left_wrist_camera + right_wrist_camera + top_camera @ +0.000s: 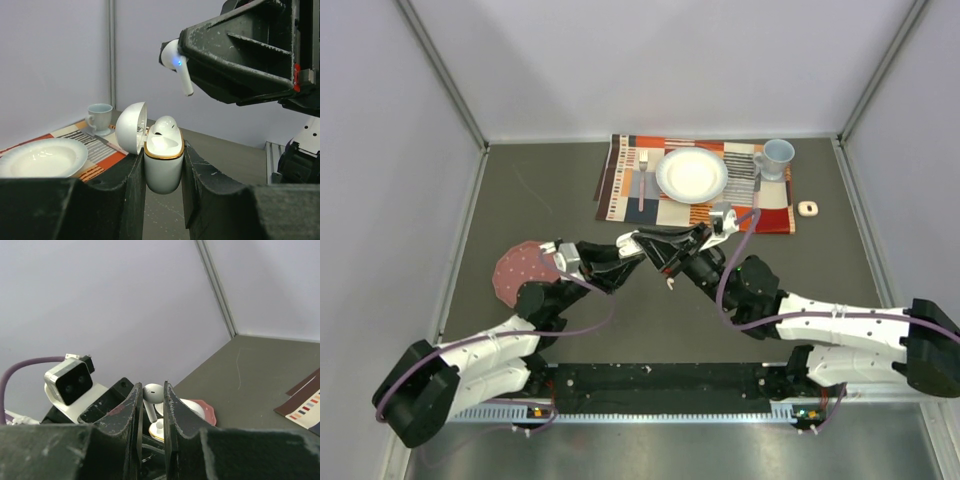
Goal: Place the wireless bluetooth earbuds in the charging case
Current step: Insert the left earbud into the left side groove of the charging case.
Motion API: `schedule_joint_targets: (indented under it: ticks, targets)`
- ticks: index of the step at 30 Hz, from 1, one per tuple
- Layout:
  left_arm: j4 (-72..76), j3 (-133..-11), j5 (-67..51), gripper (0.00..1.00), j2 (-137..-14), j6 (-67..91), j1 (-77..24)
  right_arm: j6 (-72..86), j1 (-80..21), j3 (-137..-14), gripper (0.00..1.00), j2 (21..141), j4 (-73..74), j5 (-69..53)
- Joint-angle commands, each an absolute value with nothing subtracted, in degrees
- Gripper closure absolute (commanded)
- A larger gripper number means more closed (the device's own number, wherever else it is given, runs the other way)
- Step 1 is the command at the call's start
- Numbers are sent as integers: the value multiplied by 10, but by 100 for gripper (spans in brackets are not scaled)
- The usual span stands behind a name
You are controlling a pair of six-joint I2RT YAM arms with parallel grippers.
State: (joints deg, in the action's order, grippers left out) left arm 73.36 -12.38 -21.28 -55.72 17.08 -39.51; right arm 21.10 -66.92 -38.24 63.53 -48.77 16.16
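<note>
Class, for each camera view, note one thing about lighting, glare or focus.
Top external: even, soft light; the plate is very bright. Left wrist: charging case sharp, the near fingers dark and soft, a blue light glows on the earbud. Right wrist: its own fingers soft near the lens.

On the table (pixel 520 200), a mat (pixel 620 190) lies far centre; on it a plate (pixel 692 175), fork (pixel 642 180) left, cup (pixel 776 158) right. A disc (pixel 515 268) lies near left. Before the mat, the left gripper (pixel 163 162) clamps the case (pixel 162 177), an earbud (pixel 165 125) still on the table; above, the right gripper (pixel 152 395) pinches a second earbud (pixel 176 62)
</note>
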Motion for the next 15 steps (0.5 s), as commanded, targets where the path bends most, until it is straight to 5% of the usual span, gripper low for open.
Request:
schedule_joint_targets:
  ticks: [1,15]
  targets:
    - [818,-116,-196,100,-547,149,-403,215,-677,-400,97,649,-515,150]
    - [820,-113,-185,100,-541,146,-405,214,-681,-419,97,680,-504,126]
